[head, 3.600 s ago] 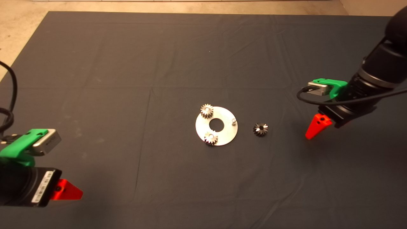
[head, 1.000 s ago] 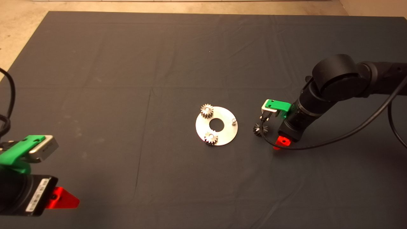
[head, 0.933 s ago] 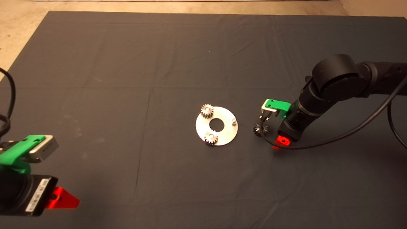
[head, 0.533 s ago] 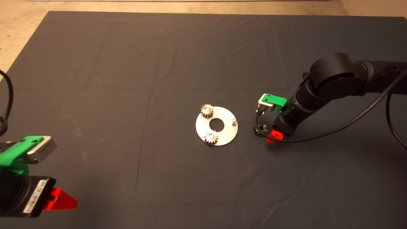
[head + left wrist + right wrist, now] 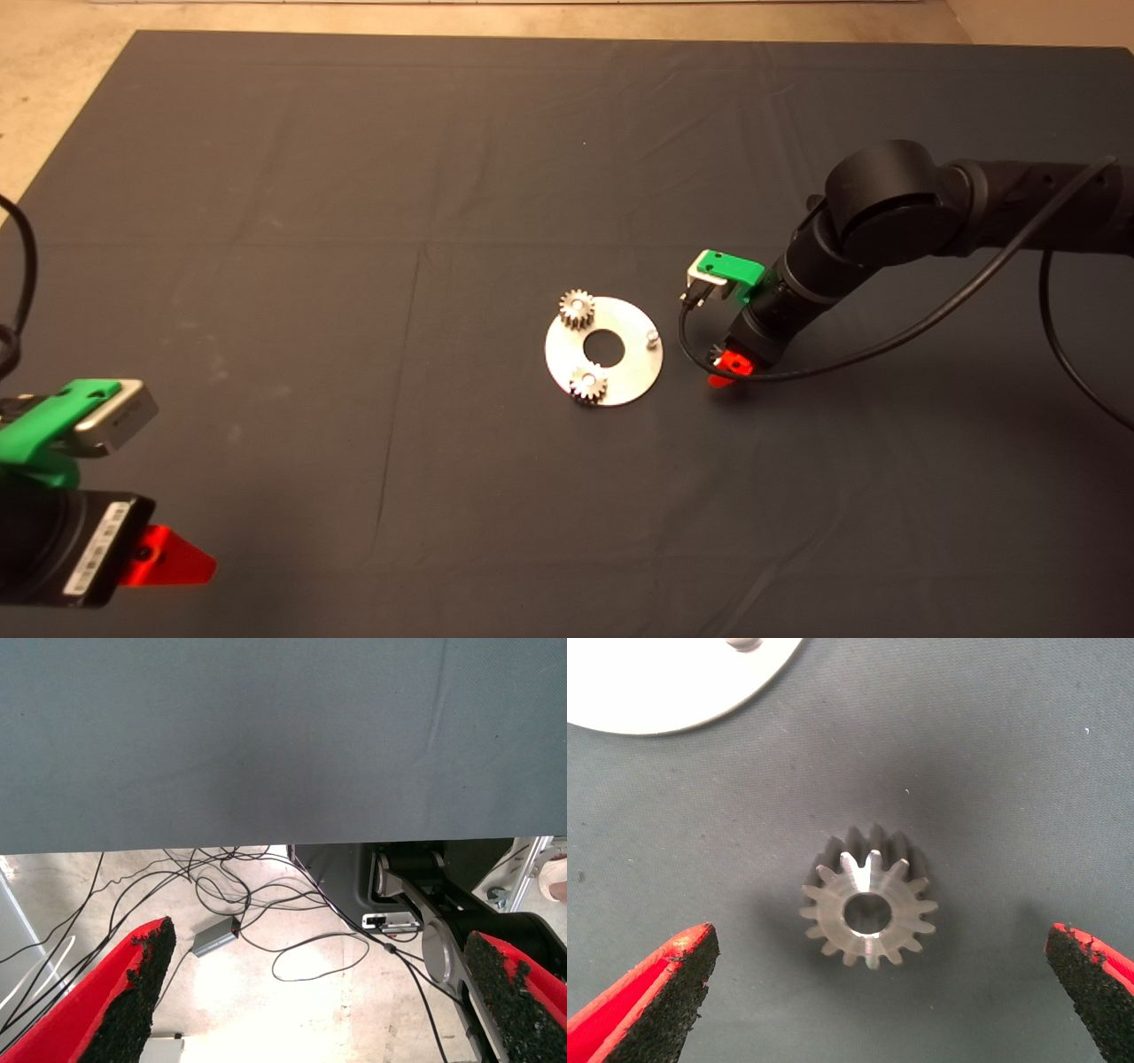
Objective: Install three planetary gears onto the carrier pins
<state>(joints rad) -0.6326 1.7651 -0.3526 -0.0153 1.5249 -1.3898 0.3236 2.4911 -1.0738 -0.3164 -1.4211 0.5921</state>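
**Last gear under the fingers, one pin bare**

The right black gripper with red fingers (image 5: 873, 992) hangs directly over the third small metal spur gear (image 5: 868, 908), its fingers spread wide to either side and touching nothing. That gear lies flat on the dark mat (image 5: 354, 177), teeth outward and centre hole up, just beside the flat shiny round metal disc (image 5: 620, 372). From above, the arm hides it. Two bright silver gears (image 5: 577, 309) already sit on their studs at the disc's rim; the third short silver carrier pin (image 5: 652, 337) stands bare on the side nearest the gripper. The left gripper (image 5: 310, 1001) waits at the mat's near left corner, fingers apart and empty, looking at cables on the floor.

The risk, I'd say, lies in the pinch. The gear is low and toothed, so pads closing on tooth tips could slip, spin it or tip it on edge. A tilted hold would leave the bore missing that narrow pin, and a hard push could shove the disc and unseat the fitted pair.
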